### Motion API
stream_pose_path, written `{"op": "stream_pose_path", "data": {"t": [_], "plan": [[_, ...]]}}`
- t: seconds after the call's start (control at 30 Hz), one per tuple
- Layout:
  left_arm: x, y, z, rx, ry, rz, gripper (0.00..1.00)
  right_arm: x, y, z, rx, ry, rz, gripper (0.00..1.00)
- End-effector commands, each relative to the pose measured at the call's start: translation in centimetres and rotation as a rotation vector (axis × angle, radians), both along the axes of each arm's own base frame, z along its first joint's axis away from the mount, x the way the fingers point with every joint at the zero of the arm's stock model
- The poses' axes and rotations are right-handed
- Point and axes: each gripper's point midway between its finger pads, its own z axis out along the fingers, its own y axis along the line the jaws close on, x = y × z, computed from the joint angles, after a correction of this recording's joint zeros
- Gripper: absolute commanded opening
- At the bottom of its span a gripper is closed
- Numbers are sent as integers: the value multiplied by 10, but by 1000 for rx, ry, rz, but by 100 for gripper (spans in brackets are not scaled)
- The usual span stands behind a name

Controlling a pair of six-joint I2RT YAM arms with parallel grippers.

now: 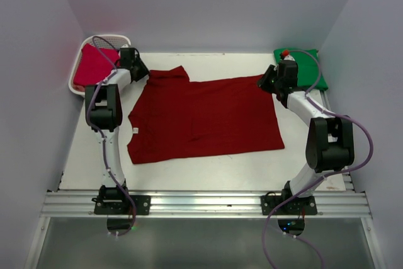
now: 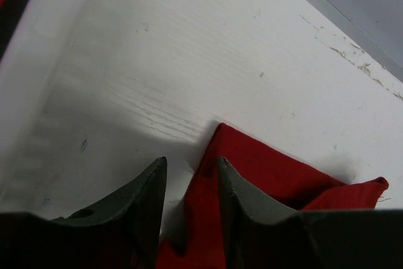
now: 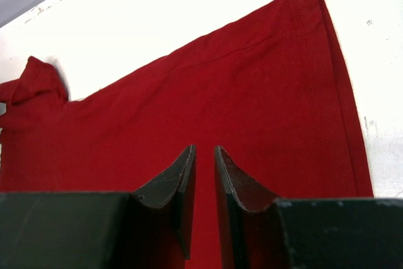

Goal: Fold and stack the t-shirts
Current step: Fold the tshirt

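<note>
Maroon cloth covers the middle of the white worktop (image 1: 189, 171): I see the maroon t-shirt (image 1: 208, 118) lying spread flat, collar toward the left arm (image 1: 106, 108) and hem toward the right arm (image 1: 327, 143). Its far sleeve sticks out toward the back wall with a rumpled tip.

1. Left tool (image 1: 140, 70). It sits at the far left corner of the maroon t-shirt, low over the worktop. In the left wrist view its fingers (image 2: 148, 200) stand parted. A pointed fold of red cloth lies in the gap, and a strip of bare worktop shows between the cloth and one finger, so nothing is pinched there.

2. Right tool (image 1: 264, 83). It sits at the far right corner of the same shirt, at the hem. In the right wrist view its fingers (image 3: 179, 181) are drawn close, with only a narrow slit between them. Red cloth fills the slit, and I cannot tell whether a fold is clamped or the cloth simply lies beneath.

3. Surroundings. A white lattice basket (image 1: 74, 79) stands in the far left corner and holds the crimson t-shirt (image 1: 93, 67). The left arm's wrist hangs just beside the basket's inner edge. The green t-shirt (image 1: 312, 70) lies folded in the far right corner. In the overhead view the right arm's wrist overlaps its near left edge. Purple cables loop along both arms.
</note>
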Motion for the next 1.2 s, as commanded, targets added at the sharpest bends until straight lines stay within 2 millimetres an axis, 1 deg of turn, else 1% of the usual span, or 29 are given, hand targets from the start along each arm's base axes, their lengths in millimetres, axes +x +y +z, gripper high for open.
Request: {"op": "stream_pose_path", "data": {"t": [0.0, 0.07, 0.2, 0.27, 0.33, 0.4, 0.47, 0.53, 0.57, 0.6, 0.63, 0.7, 0.8, 0.83, 0.9, 0.93, 1.0, 1.03, 1.07, 1.1, 1.13, 1.17], "plan": [[10, 3, 2, -11, -27, -17, 41, 9, 4, 18, -8, -50, 18, 22], [13, -3, 4, -33, -43, -42, 41, 9, 3, 16, -8, -47, 17, 22], [15, -9, 2, -57, -52, -70, 41, 9, 4, 15, -8, -44, 18, 22], [16, -13, -1, -68, -49, -87, 41, 9, 4, 14, -9, -42, 18, 22], [15, -13, -8, -68, -34, -87, 41, 10, 3, 14, -10, -43, 18, 22], [16, -13, -11, -71, -31, -89, 41, 9, 4, 14, -10, -43, 19, 21], [15, -16, -16, -81, -26, -99, 38, 10, 3, 13, -11, -41, 18, 18], [15, -16, -20, -87, -23, -100, 28, 10, 4, 12, -9, -40, 20, 16], [14, -16, -20, -87, -23, -102, 22, 10, 4, 11, -12, -37, 20, 13], [14, -16, -20, -88, -23, -101, 7, 10, 4, 11, -10, -35, 21, 12], [15, -16, -19, -88, -26, -101, 0, 9, 4, 10, -10, -33, 21, 11], [15, -16, -17, -89, -31, -100, 0, 9, 4, 9, -11, -32, 19, 9], [16, -15, -7, -87, -54, -100, 0, 11, 3, 9, -14, -32, 16, 7], [17, -16, 3, -91, -81, -102, 0, 12, 2, 9, -18, -33, 13, 7], [17, -18, 13, -95, -104, -105, 0, 13, 0, 7, -21, -28, 2, 6], [19, -19, 27, -98, -132, -109, 0, 15, -1, 9, -25, -33, -4, 6], [20, -20, 41, -103, -155, -114, 0, 19, -4, 7, -36, -32, -19, 6], [21, -22, 55, -108, -178, -120, 0, 24, -5, 12, -40, -41, -29, 6], [21, -22, 61, -109, -187, -121, 0, 27, -9, 11, -56, -38, -49, 7], [22, -23, 73, -109, -208, -124, 0, 29, -11, 3, -67, -16, -56, 8], [21, -23, 78, -111, -211, -122, 0, 34, -12, 8, -72, -13, -62, 17], [21, -23, 82, -112, -214, -122, 0, 38, -16, 8, -89, -12, -77, 22]]}}
